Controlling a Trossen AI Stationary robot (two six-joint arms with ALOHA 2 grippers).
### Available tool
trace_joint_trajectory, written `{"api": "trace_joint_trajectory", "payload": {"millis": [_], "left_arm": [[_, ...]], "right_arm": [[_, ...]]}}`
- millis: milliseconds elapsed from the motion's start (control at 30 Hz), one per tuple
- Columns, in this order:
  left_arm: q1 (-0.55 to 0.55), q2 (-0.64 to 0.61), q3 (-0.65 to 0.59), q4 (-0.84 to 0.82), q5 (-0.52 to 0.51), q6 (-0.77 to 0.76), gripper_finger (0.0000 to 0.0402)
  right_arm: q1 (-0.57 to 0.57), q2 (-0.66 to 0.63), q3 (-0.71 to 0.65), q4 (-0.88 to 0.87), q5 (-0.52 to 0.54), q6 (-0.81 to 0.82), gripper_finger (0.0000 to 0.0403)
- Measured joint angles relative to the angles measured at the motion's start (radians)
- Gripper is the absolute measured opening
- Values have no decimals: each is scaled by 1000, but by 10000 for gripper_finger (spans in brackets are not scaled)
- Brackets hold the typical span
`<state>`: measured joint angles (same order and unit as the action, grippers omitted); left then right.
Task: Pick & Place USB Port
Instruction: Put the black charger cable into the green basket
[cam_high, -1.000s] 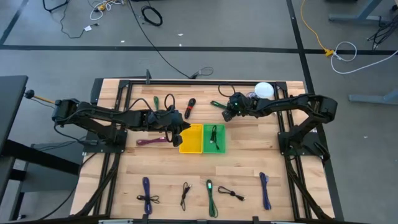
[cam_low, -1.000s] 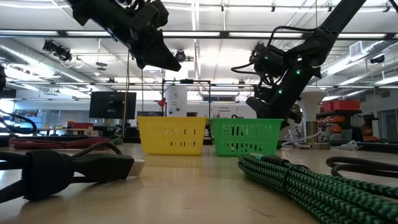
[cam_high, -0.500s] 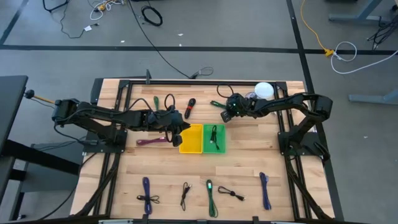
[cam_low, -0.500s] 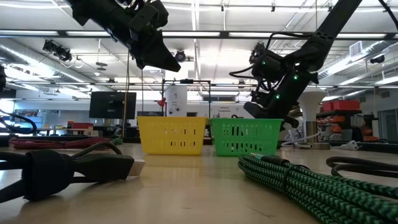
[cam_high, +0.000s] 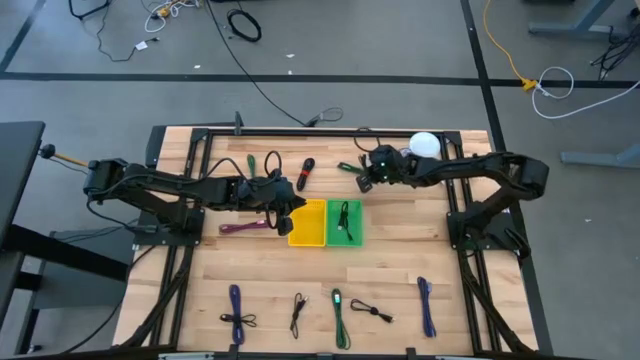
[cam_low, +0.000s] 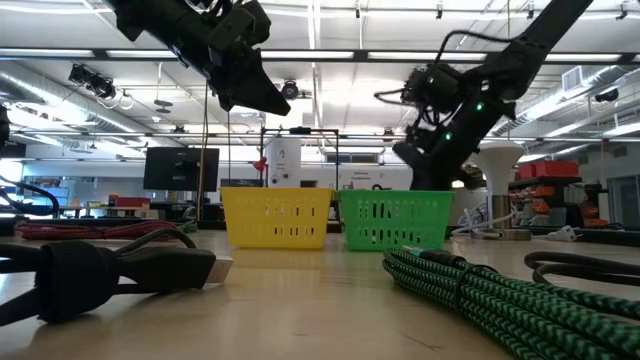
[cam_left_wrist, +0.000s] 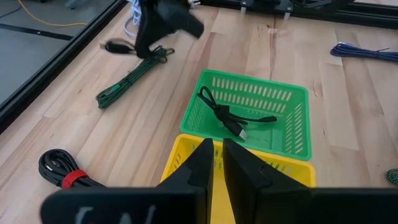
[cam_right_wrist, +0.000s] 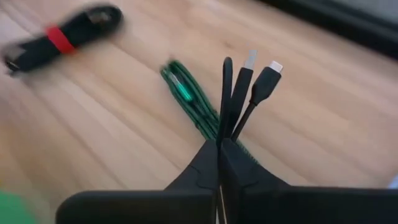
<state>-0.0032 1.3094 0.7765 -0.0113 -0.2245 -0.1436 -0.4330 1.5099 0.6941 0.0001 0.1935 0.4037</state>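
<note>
While the right hand pinches it, the black cable stands lengthwise, plugs outward

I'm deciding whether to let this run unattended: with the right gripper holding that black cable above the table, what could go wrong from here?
1. The right gripper pinches the black cable by a thin bunch, connectors sticking out past the fingertips; it may slip free before reaching a bin.
2. The green basket already holds a black cable; a loose end could drape over the rim or land in the adjoining yellow basket.
3. The left gripper hovers at the yellow basket; the arms might crowd each other.
</note>
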Motion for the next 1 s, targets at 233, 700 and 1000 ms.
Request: {"api": "trace_joint_trajectory", "payload": {"millis": [233,700,1000], "left_arm": [[0,0,0,0,-3,-1,39],[0,0,0,1,-37,-1,39],[0,0,0,1,-37,-2,39]], "right_arm": [[125,-150,0,-63,-78,-1,0],[603,-174,0,10,178,179,0],[664,-95,0,50,312,255,0]]}}
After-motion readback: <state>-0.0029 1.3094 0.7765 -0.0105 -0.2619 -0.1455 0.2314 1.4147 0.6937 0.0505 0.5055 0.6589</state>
